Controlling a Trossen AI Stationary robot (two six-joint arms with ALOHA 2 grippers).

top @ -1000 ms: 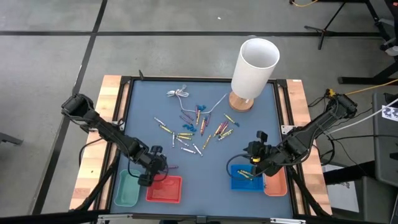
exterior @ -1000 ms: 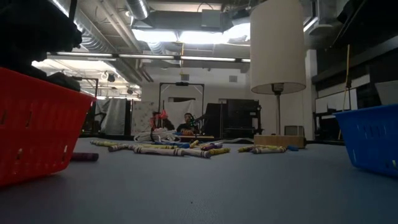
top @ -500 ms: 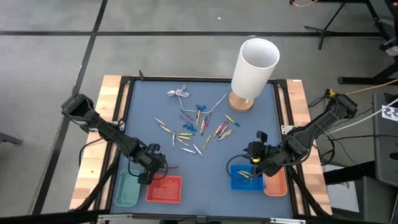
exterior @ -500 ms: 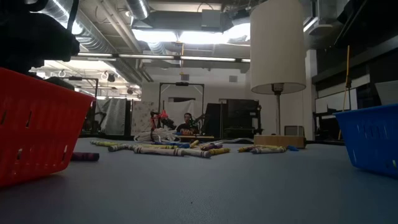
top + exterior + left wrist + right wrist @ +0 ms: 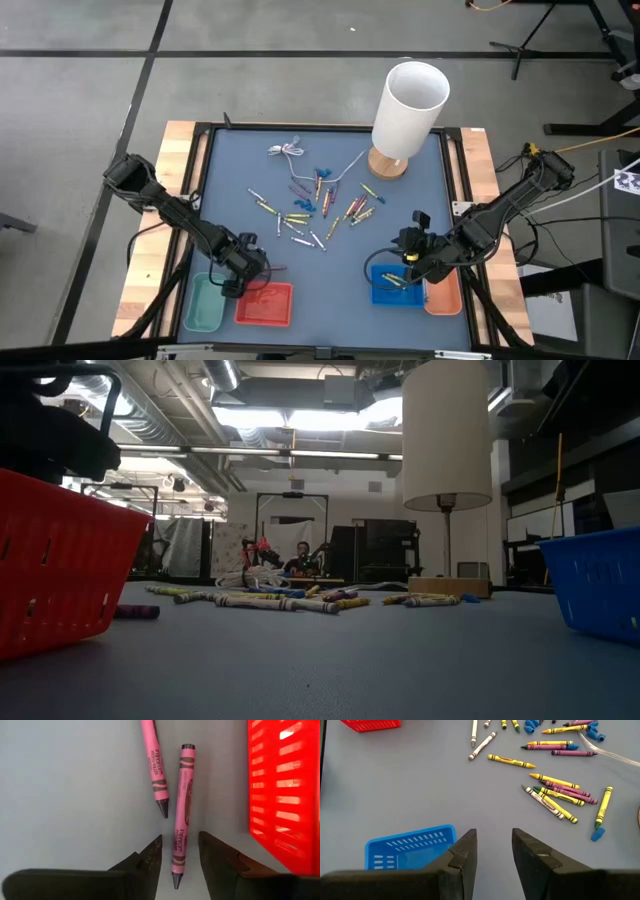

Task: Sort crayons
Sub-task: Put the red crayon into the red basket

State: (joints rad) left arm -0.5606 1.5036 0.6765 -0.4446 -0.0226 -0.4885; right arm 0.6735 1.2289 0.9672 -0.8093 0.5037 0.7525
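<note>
Here the left pincer (image 5: 180, 851) gapes, released, astride a pink paper-wrapped crayon (image 5: 182, 810) with dark tips.

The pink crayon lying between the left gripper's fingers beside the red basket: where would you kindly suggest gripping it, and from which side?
Grip the pink paper-wrapped crayon on its lower wrapped shaft, coming straight down from above. It lies flat on the mat, lengthwise between the open left gripper, so the fingers close across its thin width, clear of the second pink crayon and red slatted basket.
</note>
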